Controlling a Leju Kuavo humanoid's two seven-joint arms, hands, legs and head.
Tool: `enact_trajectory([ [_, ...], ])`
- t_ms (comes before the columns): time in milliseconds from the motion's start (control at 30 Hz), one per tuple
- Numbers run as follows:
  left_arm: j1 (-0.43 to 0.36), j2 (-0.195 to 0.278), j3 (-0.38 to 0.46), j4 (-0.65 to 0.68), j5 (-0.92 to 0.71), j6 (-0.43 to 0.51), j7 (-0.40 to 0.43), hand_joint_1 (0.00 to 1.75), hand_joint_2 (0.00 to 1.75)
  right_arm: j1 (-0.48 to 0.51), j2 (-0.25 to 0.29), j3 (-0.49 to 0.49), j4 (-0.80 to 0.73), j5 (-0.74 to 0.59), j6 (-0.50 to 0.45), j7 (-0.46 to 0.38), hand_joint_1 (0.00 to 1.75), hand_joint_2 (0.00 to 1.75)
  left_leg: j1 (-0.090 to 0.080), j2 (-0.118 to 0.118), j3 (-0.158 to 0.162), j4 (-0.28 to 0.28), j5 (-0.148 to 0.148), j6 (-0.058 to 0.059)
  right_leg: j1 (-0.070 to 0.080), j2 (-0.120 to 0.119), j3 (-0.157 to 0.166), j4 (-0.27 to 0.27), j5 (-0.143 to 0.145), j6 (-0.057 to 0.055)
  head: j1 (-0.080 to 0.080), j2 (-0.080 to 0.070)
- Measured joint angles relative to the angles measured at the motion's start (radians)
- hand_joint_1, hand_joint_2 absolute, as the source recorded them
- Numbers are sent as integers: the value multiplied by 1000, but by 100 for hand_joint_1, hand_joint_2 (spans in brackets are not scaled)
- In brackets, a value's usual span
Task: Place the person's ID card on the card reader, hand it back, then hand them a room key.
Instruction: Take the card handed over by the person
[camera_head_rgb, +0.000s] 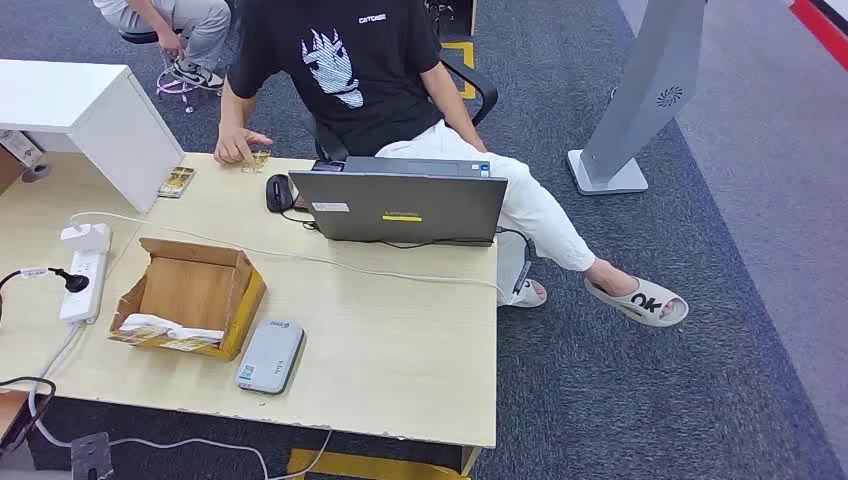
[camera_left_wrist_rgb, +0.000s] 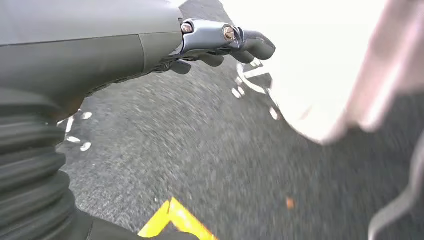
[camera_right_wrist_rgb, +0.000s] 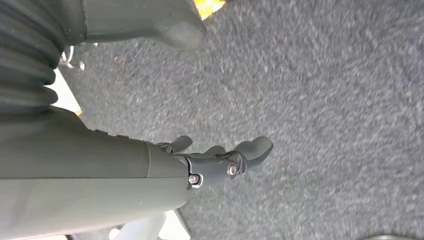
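The grey flat card reader (camera_head_rgb: 270, 356) lies near the table's front edge, right of an open cardboard box (camera_head_rgb: 190, 293). A person in a black T-shirt (camera_head_rgb: 345, 60) sits at the far side, one hand (camera_head_rgb: 238, 146) resting on the table beside a small gold-toned card (camera_head_rgb: 260, 158). A second gold-patterned flat item (camera_head_rgb: 177, 181) lies left of it. My left hand (camera_left_wrist_rgb: 220, 42) hangs over dark carpet, fingers loosely bent, holding nothing. My right hand (camera_right_wrist_rgb: 220, 157) also hangs over carpet with nothing in it.
A grey laptop (camera_head_rgb: 405, 205) and black mouse (camera_head_rgb: 279, 192) stand at the table's far side, with a cable running across the wooden table (camera_head_rgb: 400, 340). A white power strip (camera_head_rgb: 85, 270) and white block (camera_head_rgb: 90, 110) occupy the left. A grey kiosk stand (camera_head_rgb: 640, 100) stands right.
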Motion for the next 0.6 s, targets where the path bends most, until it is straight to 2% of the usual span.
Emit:
enact_trajectory([
  [200, -16, -25, 57, -106, -78, 61, 84, 0, 175, 14, 3, -3, -42, 7, -16, 50, 0, 175, 0, 0, 0, 0, 0, 0, 0, 0, 0, 0, 0, 0, 0, 0],
  [333, -12, -38, 65, -202, -110, 92, 121, 0, 175, 42, 8, 14, -79, -6, -38, 93, 0, 175, 0, -1, 0, 0, 0, 0, 0, -1, 1, 0, 0, 0, 0, 0],
  [433, -13, -45, 72, -240, -85, 107, 85, 0, 175, 58, 11, 30, -98, -24, -55, 119, 0, 175, 0, -1, 0, 0, 0, 0, 0, -1, 0, 0, 0, 0, 0, 0],
  [600, -2, -57, 74, -280, 15, 120, -57, 0, 175, 75, 13, 58, -120, -53, -79, 144, 0, 175, 0, 0, 0, 0, 0, 0, 0, 0, 0, 0, 0, 0, 0, 0],
])
